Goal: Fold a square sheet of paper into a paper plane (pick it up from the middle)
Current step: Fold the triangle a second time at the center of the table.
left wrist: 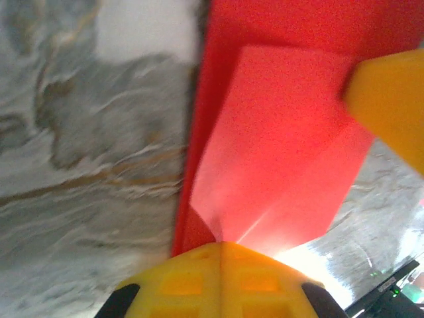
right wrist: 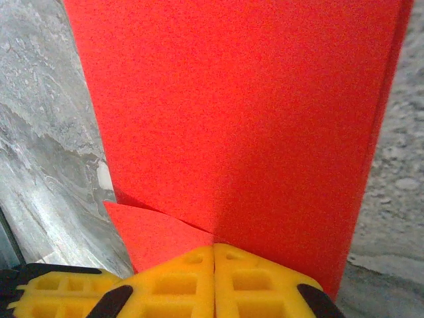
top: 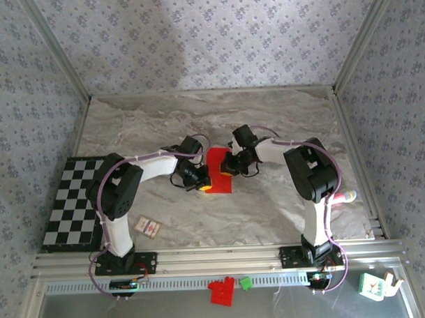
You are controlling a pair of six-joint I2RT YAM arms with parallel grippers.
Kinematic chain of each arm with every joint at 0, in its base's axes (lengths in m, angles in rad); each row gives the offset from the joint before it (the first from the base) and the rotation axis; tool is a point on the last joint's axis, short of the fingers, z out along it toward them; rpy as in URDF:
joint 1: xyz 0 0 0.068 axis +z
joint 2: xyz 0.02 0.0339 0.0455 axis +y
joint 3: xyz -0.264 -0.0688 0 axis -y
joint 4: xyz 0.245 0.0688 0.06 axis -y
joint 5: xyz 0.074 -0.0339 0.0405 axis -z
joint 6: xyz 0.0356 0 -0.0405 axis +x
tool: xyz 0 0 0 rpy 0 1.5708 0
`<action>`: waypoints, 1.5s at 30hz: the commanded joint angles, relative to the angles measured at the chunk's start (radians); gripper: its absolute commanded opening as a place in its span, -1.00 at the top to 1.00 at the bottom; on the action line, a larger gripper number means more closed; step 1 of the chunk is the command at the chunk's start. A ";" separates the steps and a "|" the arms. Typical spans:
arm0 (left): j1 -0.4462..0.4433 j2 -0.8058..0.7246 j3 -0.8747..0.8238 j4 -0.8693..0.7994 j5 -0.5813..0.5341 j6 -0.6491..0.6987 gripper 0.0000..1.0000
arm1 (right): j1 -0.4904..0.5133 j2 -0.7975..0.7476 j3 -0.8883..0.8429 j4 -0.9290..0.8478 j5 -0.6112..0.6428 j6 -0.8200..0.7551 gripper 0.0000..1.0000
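Closest to the lens, the yellow fingertips of the left pincer [left wrist: 222, 265] are pressed together, pinching a raised, creased flap of the square sheet of paper [left wrist: 278, 132]. The right pincer [right wrist: 213, 265] is likewise pressed together on another edge of the sheet, which rises away from its tips. From above, the grey marbled counter [top: 288, 121] spreads out under the sheet. A black-and-white chequered board [top: 74, 202] lies well to the sheet's left. The two white arms reach in from either side of the sheet and meet at it. The sheet itself, bright red and partly folded, sits near the counter's middle, mostly flat. A small white card [top: 148, 227] lies nearer the arm bases than the sheet, to its left. The paper looks thin, very light and limp. It should crease readily and hold a fold, but it could tear or crumple under a hard pull. Where it lies flat it offers little purchase, so the lifted flap and the folded edges seem the best places to grip.
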 commanded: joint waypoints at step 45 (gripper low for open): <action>0.026 -0.184 -0.172 0.122 0.065 0.038 0.75 | -0.055 0.103 -0.054 -0.057 0.053 -0.083 0.89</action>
